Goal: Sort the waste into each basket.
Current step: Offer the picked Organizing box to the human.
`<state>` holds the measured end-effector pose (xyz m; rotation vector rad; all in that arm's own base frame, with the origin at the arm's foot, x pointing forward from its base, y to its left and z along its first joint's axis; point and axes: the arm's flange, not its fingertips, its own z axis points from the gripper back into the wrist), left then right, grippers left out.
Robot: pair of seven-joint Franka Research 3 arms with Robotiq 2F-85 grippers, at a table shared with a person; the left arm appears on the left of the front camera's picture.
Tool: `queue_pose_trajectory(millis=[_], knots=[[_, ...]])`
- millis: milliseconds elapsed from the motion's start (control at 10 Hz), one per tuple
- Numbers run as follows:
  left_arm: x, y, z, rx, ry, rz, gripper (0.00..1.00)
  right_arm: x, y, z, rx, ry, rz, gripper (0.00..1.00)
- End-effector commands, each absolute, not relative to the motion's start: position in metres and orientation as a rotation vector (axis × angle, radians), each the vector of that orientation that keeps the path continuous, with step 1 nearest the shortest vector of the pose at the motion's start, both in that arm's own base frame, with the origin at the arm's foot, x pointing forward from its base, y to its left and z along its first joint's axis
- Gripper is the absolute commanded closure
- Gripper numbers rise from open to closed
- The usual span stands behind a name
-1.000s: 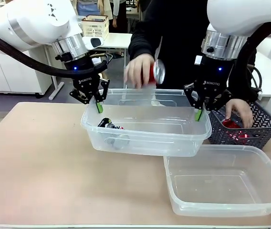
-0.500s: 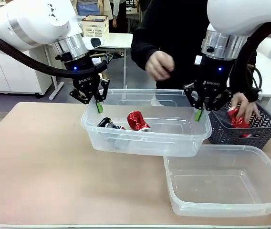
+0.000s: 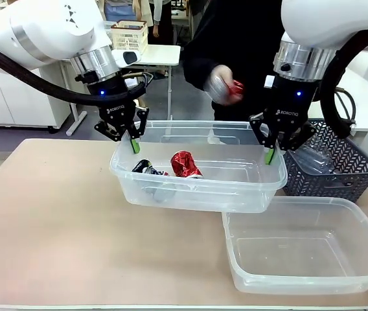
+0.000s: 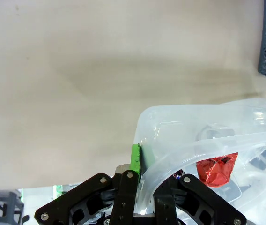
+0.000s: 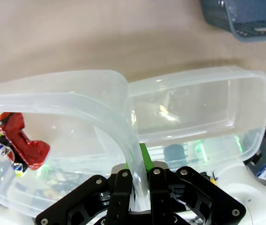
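The clear tub (image 3: 190, 194) we are carrying is thin, see-through plastic. We judge it light but flexible and rather slick, so the rolled rim is the sensible place to take hold. That is where we have it. The left claw (image 3: 134, 144) is clenched on the rim at the tub's left end. The right claw (image 3: 270, 154) is clenched on the rim at its right end. In both wrist views the wall bows slightly between the fingers, so we think a harder pull or a twist would warp it.

The tub's long axis runs from one claw to the other, mouth up and roughly level. It appears to sit a little above the bench (image 3: 54, 214).

Inside the tub, near its middle, lies a crumpled red can (image 3: 185, 164), and a small dark packet (image 3: 146, 168) lies toward the left end. Both look feather-light and likely to slide if the tub tips.

Above the tub's far side a person's hand (image 3: 221, 85) holds another red and silver piece (image 3: 236, 87). A second clear tub (image 3: 300, 201) rests just in front of the tub's right end. A dark lattice basket (image 3: 339, 178) stands just right of that end.
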<state>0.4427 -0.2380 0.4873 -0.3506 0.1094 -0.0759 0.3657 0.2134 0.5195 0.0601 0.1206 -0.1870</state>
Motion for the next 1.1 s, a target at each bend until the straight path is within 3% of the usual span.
queue_pose_trajectory(millis=[0, 1000], knots=[[0.4407, -0.2339, 0.4956, -0.375, 0.096, -0.051, 0.95, 0.3657, 0.2136, 0.5183, 0.052, 0.134, -0.180, 0.96], [0.4407, -0.2339, 0.4956, -0.375, 0.096, -0.051, 0.95, 0.3657, 0.2136, 0.5183, 0.052, 0.134, -0.180, 0.96]])
